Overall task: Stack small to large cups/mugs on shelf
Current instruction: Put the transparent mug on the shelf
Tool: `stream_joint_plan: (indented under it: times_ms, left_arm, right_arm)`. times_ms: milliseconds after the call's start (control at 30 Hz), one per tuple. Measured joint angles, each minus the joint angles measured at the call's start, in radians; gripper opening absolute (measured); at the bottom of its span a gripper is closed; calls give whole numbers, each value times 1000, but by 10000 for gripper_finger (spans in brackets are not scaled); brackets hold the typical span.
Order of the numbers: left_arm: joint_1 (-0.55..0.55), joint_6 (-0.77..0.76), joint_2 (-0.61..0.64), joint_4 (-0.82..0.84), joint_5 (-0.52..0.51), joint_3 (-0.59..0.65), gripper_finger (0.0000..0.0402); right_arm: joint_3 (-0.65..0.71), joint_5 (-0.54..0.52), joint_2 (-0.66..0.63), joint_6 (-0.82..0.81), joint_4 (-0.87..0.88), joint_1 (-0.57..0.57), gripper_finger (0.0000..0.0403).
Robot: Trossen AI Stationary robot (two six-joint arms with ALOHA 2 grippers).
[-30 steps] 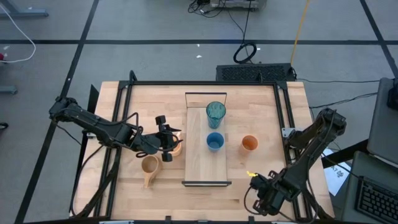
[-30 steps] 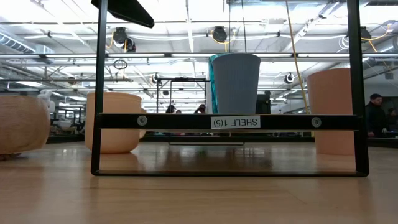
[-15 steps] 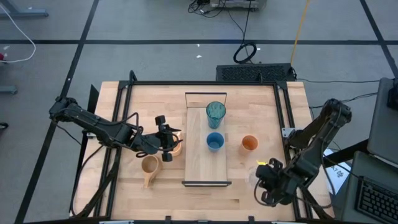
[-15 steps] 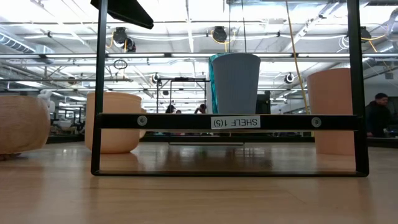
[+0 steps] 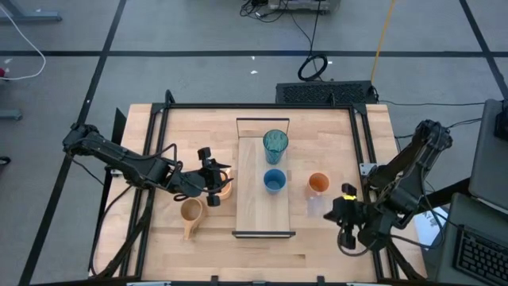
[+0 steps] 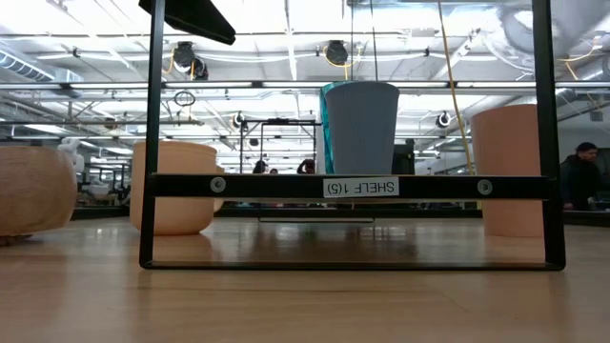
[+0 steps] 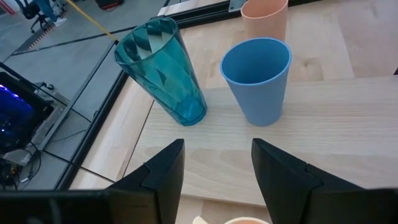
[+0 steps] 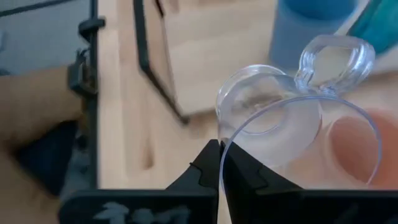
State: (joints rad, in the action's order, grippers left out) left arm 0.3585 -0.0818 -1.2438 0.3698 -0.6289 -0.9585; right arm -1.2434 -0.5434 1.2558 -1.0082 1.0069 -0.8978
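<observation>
Six vessels total, counted around the shelf (image 5: 263,191). Two stand on the shelf: one teal tumbler (image 5: 275,145) toward its far end, one blue cup (image 5: 274,180) about midway, near the tumbler but apart. Both upright, open side up, nothing visible inside either.

Off the shelf, on the table (image 5: 341,135): one orange cup (image 5: 318,183) to the shelf's right, upright, looks empty. One orange mug (image 5: 225,186) just left of the shelf, largely covered by the left gripper (image 5: 213,187). One tan handled mug (image 5: 190,211) farther left of the shelf and nearer its front end, handle pointing toward the table's front edge.

One clear glass (image 8: 283,118), handled, held off the table to the shelf's right, near the orange cup. Right gripper (image 8: 221,155) has its fingertips pinched together on the glass rim. Nothing visible in the glass.

Left gripper hovers well above the orange mug, jaws wide; the left wrist view shows both fingers apart with a bit of the mug rim below them. It does not touch the mug.

Low view: the shelf's dark end rail carries a label (image 6: 360,187).
</observation>
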Motion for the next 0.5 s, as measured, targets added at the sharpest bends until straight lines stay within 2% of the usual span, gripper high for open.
stream_joint_plan:
  times_ms: [300,500]
  left_arm:
    - [0,-21,0,-5,-14,0,189]
    - [0,-29,0,-7,-50,0,188]
  right_arm:
    - [0,-318,-6,233,-12,0,0]
    - [0,-535,6,452,-136,0,0]
